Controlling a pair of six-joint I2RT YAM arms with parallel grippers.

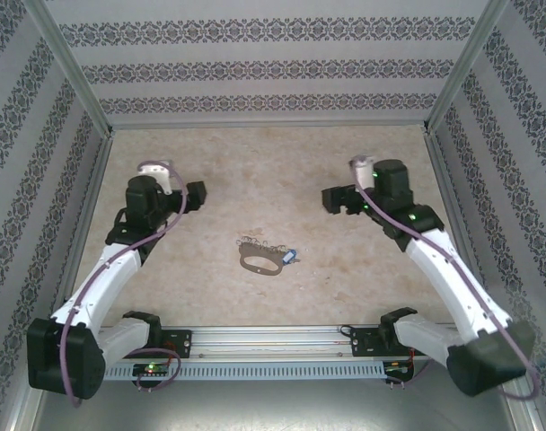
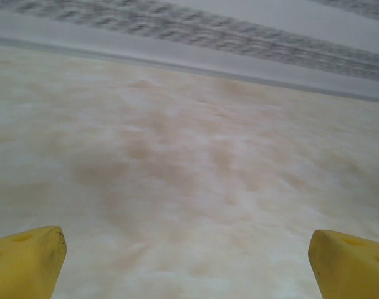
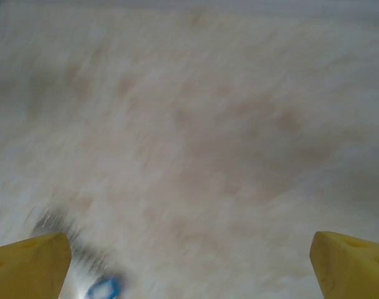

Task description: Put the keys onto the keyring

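From above, the pale marbled surface [image 1: 255, 171] lies between patterned walls [image 1: 255, 67]. The keyring [image 1: 258, 261], a flat grey oval loop, lies flat near the middle of the surface, a little toward the near edge. Thin wire rings [image 1: 255, 244] stand in a row along its far side. The key [image 1: 290, 257], with its blue head, lies just at the right end of the loop. I cannot tell if it hangs on a ring or only touches it. The left hand [image 1: 195, 195] is to the left of the keyring and the right hand [image 1: 332, 201] to the right. Both are farther back and well apart from the keyring.

In the left wrist view, two yellow fingers [image 2: 27, 258] sit in the bottom corners, far from each other. The left hand is spread wide, with only bare surface between its fingers and a wall band at the top.

The right wrist view is blurred. Its yellow fingers [image 3: 348, 265] also stand in the bottom corners, so the right hand is spread wide and pinches nothing. Beside the finger at lower left there is a blue spot, the key, with grey streaks of the keyring just above it.
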